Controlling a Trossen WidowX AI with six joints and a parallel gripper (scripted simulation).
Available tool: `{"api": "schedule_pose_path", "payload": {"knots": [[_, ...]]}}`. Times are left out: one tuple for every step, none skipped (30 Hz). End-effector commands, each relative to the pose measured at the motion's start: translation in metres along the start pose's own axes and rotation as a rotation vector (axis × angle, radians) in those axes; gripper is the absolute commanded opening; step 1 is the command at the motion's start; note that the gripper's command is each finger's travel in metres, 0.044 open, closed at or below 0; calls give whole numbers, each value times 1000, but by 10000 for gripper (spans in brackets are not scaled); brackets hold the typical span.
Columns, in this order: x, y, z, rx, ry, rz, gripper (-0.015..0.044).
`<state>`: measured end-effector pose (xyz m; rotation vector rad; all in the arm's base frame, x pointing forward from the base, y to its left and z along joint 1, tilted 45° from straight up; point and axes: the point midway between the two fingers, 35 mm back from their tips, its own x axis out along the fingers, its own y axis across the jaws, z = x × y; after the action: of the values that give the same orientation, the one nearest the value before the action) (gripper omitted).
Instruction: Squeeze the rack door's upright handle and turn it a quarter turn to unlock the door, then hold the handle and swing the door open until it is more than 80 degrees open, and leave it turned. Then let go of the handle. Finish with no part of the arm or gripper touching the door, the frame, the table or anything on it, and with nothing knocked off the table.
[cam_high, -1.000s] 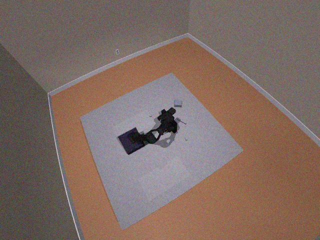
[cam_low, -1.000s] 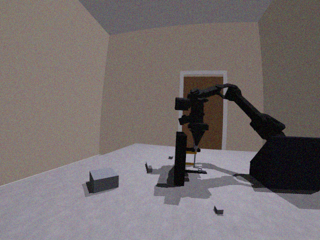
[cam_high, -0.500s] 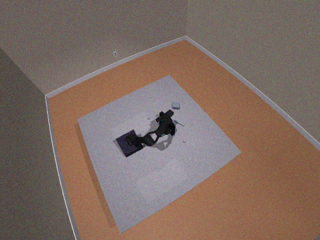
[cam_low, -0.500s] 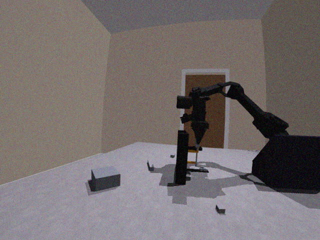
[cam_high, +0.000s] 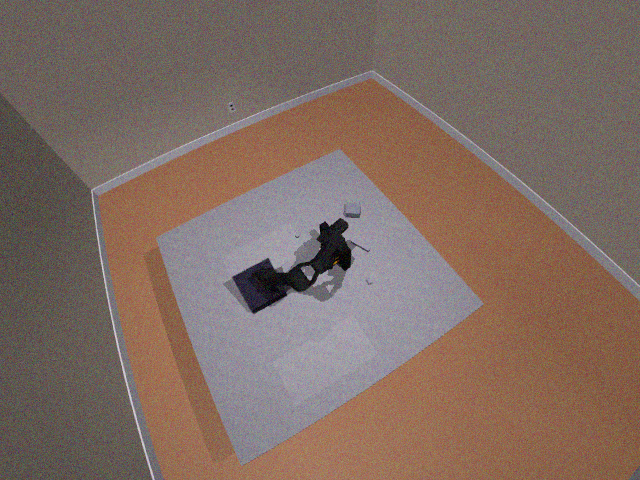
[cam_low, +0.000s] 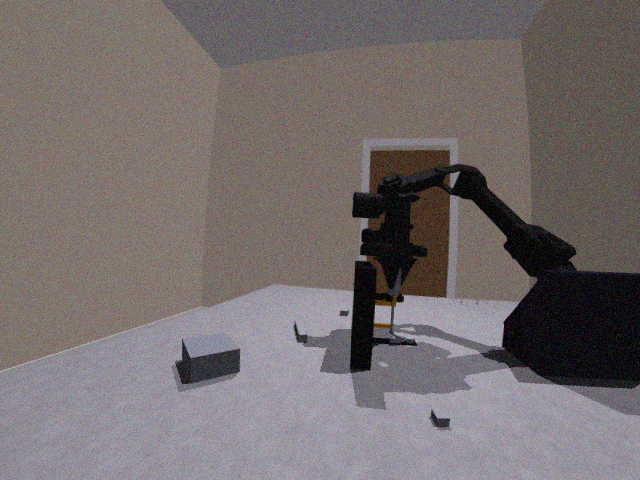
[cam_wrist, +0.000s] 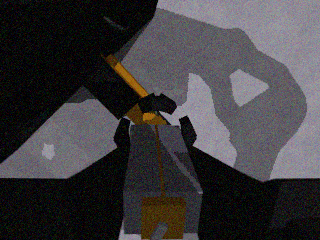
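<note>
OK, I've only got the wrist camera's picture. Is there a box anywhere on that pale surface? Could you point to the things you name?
Observer: Yes, a gray box (cam_high: 352, 209) (cam_low: 211, 359) rests on it, on the far side of the claw from where the arm is mounted.
Visitor: And what's the arm mounted on?
Observer: A big dark block (cam_high: 252, 295) (cam_low: 578, 330); the arm climbs from it, bends over and drops down.
Visitor: Is there anything behind the arm?
Observer: In the exterior view, a brown door (cam_low: 432, 232) in a white frame stands in the far wall.
</note>
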<state>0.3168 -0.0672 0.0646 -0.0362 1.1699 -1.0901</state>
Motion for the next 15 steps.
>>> {"api": "schedule_pose_path", "payload": {"knots": [[0, 0, 1, 197, -3, 1, 26], [0, 0, 1, 246, -3, 2, 26], [0, 0, 1, 296, -3, 2, 26], [0, 0, 1, 345, -3, 2, 26], [0, 0, 1, 394, -3, 2, 26], [0, 0, 1, 444, -3, 2, 26], [0, 0, 1, 493, -3, 3, 26], [0, 0, 1, 542, -3, 3, 26], [0, 0, 1, 591, -3, 3, 26], [0, 0, 1, 641, -3, 3, 26], [0, 0, 1, 690, -3, 3, 26], [0, 0, 1, 739, -3, 3, 26], [0, 0, 1, 788, -3, 3, 26], [0, 0, 1, 838, -3, 3, 26], [0, 0, 1, 887, -3, 3, 26]]}}
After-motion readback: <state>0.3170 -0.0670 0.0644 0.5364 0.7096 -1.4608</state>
